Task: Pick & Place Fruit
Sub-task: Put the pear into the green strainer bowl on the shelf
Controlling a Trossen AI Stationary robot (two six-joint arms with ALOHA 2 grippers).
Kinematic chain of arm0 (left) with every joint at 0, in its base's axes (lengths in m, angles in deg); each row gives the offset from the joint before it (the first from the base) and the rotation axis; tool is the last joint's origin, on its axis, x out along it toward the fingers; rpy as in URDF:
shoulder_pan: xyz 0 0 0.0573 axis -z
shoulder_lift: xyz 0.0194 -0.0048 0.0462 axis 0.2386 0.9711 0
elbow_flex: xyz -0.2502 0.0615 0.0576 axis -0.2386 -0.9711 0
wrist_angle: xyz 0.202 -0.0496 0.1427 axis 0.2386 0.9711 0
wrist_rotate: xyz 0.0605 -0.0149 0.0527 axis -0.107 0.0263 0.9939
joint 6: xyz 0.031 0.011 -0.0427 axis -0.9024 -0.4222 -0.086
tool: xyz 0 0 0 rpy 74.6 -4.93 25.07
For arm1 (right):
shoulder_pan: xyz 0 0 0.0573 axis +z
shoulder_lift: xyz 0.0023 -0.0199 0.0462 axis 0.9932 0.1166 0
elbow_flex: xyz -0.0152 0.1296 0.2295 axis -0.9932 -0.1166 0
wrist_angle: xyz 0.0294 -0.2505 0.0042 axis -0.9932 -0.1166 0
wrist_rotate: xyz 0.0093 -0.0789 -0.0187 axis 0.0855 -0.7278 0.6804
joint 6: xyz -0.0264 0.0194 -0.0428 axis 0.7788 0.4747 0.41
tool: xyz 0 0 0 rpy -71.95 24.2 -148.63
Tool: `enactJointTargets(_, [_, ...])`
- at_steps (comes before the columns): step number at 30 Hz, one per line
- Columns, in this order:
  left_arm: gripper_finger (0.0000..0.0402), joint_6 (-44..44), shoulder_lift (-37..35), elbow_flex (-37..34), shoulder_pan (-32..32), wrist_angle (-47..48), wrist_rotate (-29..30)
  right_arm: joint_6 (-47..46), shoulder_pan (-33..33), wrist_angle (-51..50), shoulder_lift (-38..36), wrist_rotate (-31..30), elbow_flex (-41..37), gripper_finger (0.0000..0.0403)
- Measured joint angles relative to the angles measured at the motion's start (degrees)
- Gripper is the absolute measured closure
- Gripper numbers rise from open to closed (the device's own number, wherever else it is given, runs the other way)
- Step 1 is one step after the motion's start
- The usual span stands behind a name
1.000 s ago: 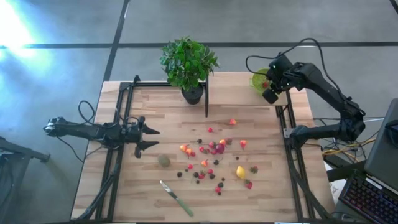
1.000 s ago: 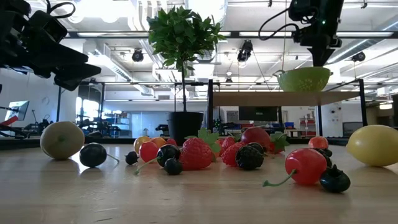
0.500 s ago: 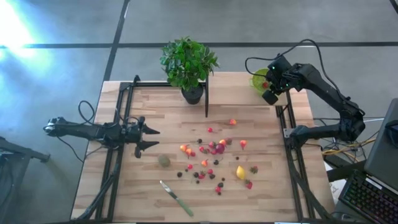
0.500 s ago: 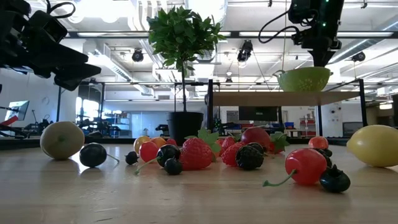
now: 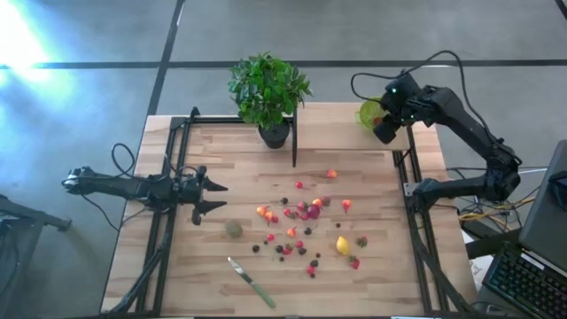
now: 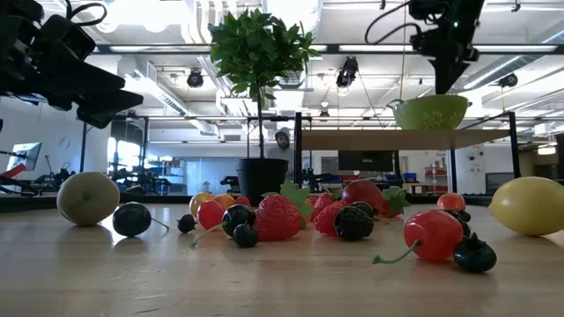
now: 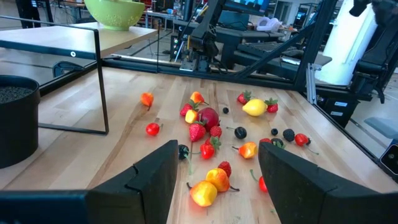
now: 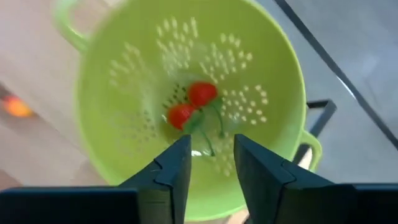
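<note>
Parted and empty, the right gripper's (image 8: 210, 163) jaws hang directly above the lime-green colander (image 8: 118, 124), in which two red berries (image 8: 191, 104) lie on the perforated floor. Seen from above, that colander (image 5: 367, 114) sits on a raised shelf (image 5: 341, 131) at about one o'clock from the table's middle, with the right gripper (image 5: 383, 130) over its right rim. Most of the fruit (image 5: 306, 223) is scattered on the wooden table (image 5: 213, 164) at the centre and toward five o'clock: red and orange berries, dark berries, the yellow lemon (image 5: 342, 245), and the dull-green kiwi-like ball (image 5: 233, 229) toward eight o'clock. A green-handled knife (image 5: 252, 283) lies at six o'clock. A potted plant (image 5: 268, 93) stands at twelve o'clock. At nine o'clock the left gripper (image 5: 215, 196) waits above the table, jaws open, holding nothing.
</note>
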Motion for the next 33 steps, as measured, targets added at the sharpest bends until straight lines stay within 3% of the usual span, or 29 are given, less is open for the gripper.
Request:
enactJointTargets(8, [0.0172,0.00,-0.01,0.00,0.01,0.00,0.00,-2.57,3.35,0.04,-0.35,10.41,4.13,0.0283])
enactJointTargets(19, [0.0172,0.00,-0.02,0.00,0.01,0.00,0.00,-5.70,18.21,1.19,-0.35,10.30,4.64,0.0354])
enactJointTargets(25, [0.0172,0.02,0.00,0.00,-0.01,0.00,0.00,-6.01,27.61,7.17,-0.35,9.98,4.02,0.0379])
enactJointTargets(29, [0.0172,0.00,-0.02,0.00,0.01,0.00,0.00,-0.69,33.37,12.24,-0.31,9.97,2.03,0.0386])
enactJointTargets(33, [0.0172,0.00,-0.02,0.00,0.01,0.00,0.00,12.96,38.22,13.33,0.96,10.18,-0.07,0.0390])
